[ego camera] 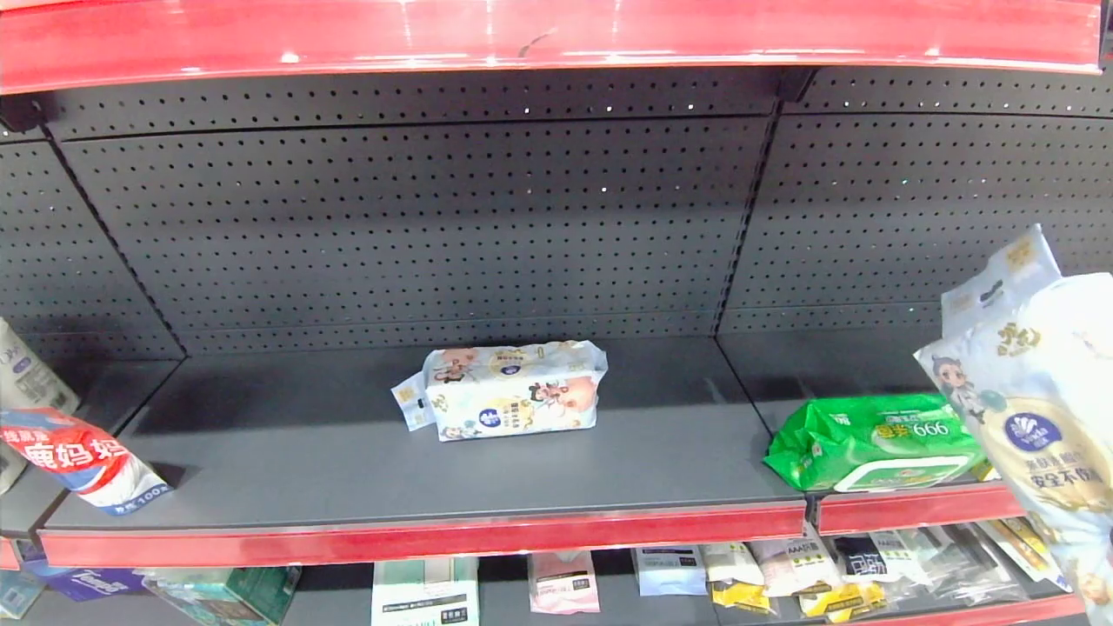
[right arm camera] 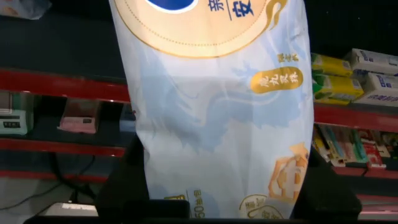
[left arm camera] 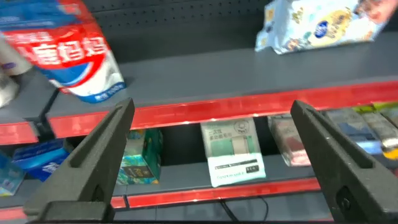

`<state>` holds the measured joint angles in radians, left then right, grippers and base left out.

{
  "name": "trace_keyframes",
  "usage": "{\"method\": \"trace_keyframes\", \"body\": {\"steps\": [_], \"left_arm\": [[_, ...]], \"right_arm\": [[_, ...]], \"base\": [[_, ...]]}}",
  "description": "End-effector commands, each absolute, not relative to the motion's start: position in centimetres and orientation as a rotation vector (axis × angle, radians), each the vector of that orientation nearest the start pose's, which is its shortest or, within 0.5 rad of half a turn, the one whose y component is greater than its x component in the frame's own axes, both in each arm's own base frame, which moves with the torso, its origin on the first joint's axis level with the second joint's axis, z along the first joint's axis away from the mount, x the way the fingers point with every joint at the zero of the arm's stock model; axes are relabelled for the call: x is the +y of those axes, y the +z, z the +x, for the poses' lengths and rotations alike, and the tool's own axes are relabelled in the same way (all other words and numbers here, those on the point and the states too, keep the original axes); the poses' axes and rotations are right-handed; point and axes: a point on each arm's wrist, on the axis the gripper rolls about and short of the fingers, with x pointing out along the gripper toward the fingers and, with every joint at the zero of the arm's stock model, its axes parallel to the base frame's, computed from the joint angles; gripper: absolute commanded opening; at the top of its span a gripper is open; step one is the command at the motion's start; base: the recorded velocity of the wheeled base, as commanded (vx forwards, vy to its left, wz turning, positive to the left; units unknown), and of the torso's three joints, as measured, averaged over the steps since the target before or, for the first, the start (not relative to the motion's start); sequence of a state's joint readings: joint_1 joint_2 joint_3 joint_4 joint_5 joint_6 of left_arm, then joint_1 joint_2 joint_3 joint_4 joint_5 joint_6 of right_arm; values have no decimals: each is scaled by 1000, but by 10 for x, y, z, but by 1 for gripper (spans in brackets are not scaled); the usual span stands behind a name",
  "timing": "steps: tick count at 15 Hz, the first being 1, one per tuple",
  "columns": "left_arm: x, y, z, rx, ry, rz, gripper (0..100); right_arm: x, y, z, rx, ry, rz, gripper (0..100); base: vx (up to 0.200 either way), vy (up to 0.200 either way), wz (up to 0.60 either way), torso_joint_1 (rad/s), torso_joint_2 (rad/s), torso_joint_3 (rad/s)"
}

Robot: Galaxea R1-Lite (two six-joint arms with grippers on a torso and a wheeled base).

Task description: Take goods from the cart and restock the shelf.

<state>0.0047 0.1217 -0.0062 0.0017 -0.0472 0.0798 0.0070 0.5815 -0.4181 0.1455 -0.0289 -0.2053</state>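
one tissue pack (ego camera: 513, 389) sits mid shelf (ego camera: 287, 461), well apart from the held bag (ego camera: 1048, 409).

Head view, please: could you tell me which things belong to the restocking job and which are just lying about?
Job: white pack in right gripper; open left gripper; grey shelf; patterned pack on it.
Lying about: green wipes pack; red-and-white bag; lower-shelf goods.

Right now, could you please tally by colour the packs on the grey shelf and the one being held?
White: 3, the middle pack, the edge pack, the held pack
Green pack: 1
Red-and-white pack: 1
Total: 5
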Motion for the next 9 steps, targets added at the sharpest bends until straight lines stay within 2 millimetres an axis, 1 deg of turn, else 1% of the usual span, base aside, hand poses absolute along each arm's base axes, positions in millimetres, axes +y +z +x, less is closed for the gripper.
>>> {"method": "trace_keyframes", "body": {"steps": [1, 5, 9], "left_arm": [[-1, 80, -12, 132, -82, 83, 100], [-1, 80, -12, 130, -86, 88, 100], [-1, 79, -17, 72, -63, 92, 100]], "right_arm": [[-1, 181, 15, 232, -5, -209, 0], [-1, 182, 16, 231, -8, -210, 0], [-1, 184, 16, 231, -11, -217, 0]], "base": [[0, 0, 0, 0, 0, 0], [0, 0, 0, 0, 0, 0], [0, 0, 0, 0, 0, 0]]}}
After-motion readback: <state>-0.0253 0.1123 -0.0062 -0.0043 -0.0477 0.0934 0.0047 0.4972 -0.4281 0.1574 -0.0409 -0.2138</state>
